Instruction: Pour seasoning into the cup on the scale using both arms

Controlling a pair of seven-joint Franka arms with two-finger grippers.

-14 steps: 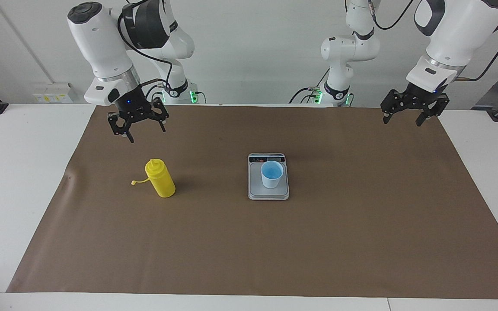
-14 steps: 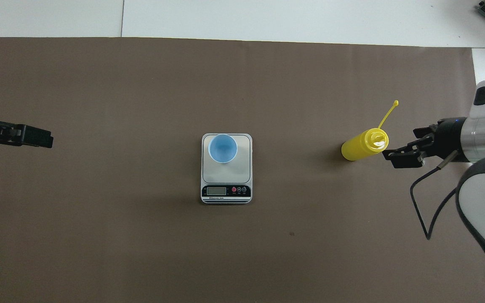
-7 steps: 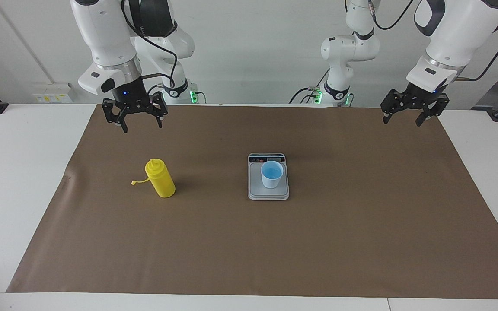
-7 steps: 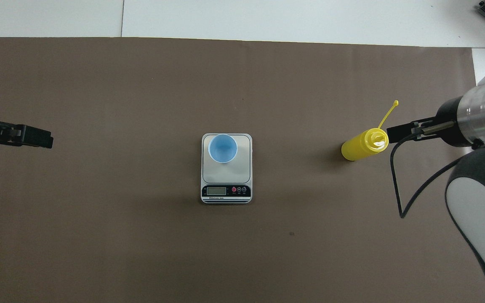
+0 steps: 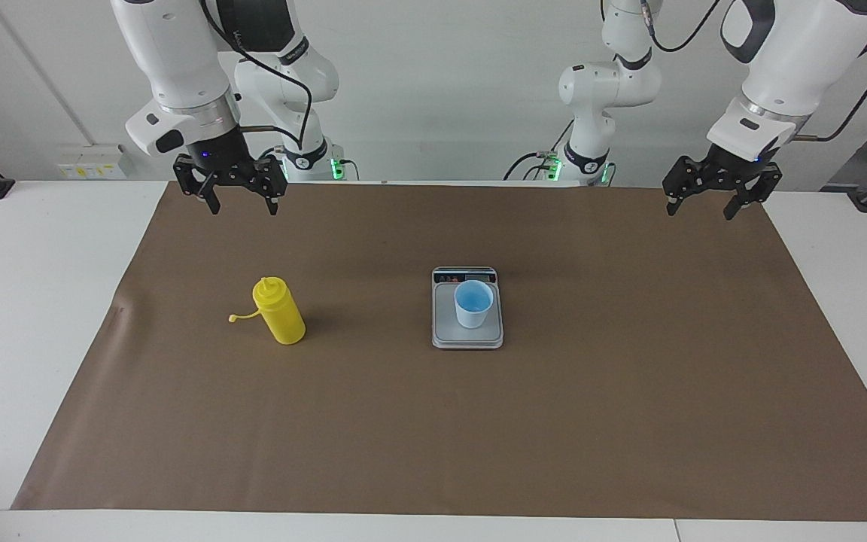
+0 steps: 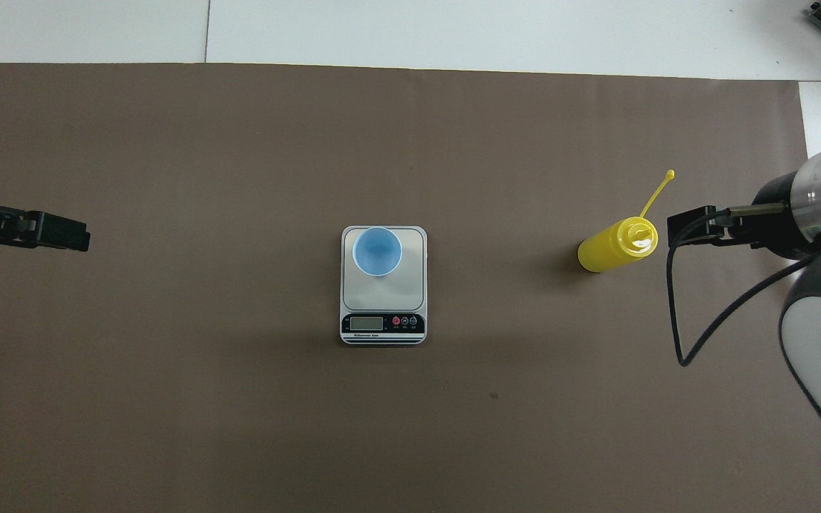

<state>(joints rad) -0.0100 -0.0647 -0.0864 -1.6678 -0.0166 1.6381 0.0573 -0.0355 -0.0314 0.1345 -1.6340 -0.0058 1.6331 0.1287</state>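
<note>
Standing upright toward the right arm's end, apart from the cup (image 5: 473,303) on the scale (image 5: 467,335), the bottle (image 5: 278,310) (tall, narrow) could be toppled if nudged by either open gripper: right (image 5: 240,203), left (image 5: 707,202).

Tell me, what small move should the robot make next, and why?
Probably lower the right gripper onto the yellow bottle. It hangs open above the mat near the bottle, which stands upright and untouched, while the cup sits ready on the scale. The left gripper waits open at its end.
</note>
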